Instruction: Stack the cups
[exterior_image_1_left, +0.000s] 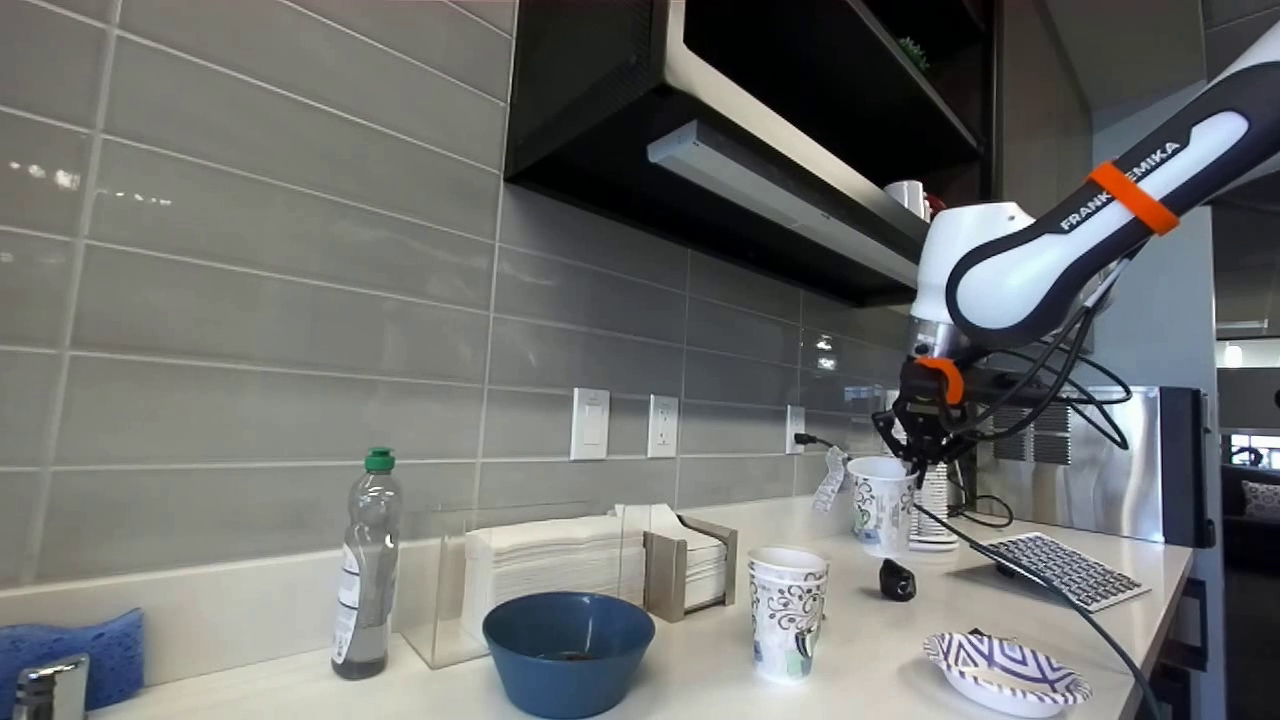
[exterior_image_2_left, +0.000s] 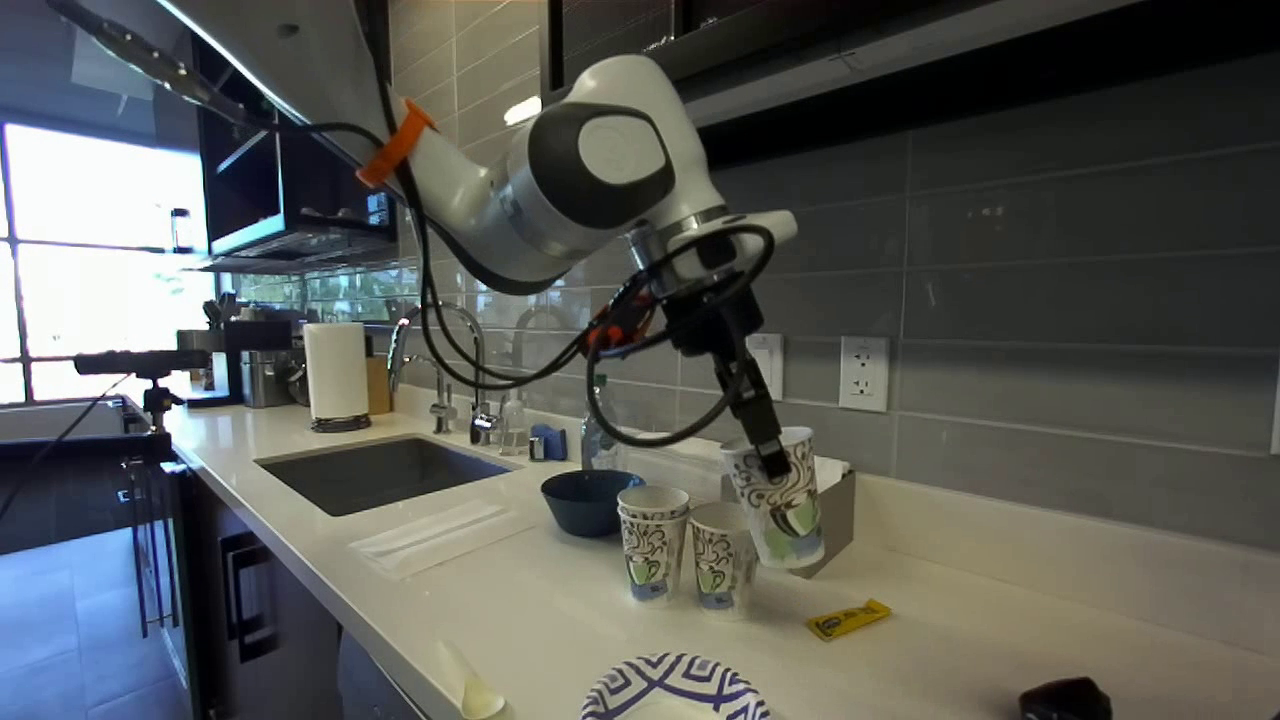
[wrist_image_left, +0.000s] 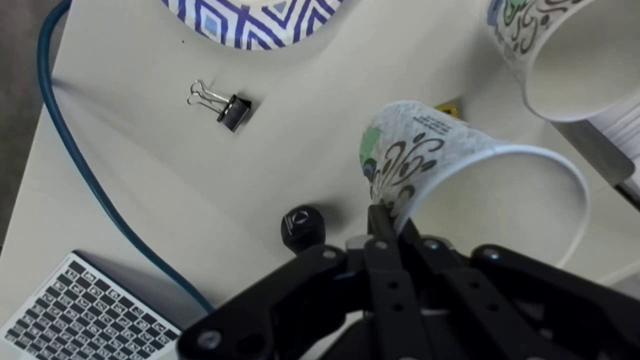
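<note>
One paper cup (exterior_image_2_left: 790, 520) is being held by the gripper (wrist_image_left: 395, 224), whose jaws are standing close together and pinching the wall at the rim; no other object is being grasped. The cup is being suspended clear of the counter (exterior_image_2_left: 540, 610). On that surface a stack of nested cups (exterior_image_2_left: 653, 552) is being identified by its doubled rim, with a single cup (exterior_image_2_left: 720, 565) standing just beside it; whether the two are touching is not being revealed. In an exterior view, the held cup is being seen tilted, its base leaning away from the single cup.

The step in hand is being judged to be nesting, with placement not yet being achieved. Righting of the tilt is being recommended before any descent, so that the base is being centred over whichever mouth is being chosen. Generous height is being advised for the approach, since a neighbouring rim is being rated as easily knocked. Moderate pressure is being favoured, as a paper wall is being expected to buckle under force. Release is being advised only once the cup is being borne from below, with the gripper being withdrawn straight upward.
</note>
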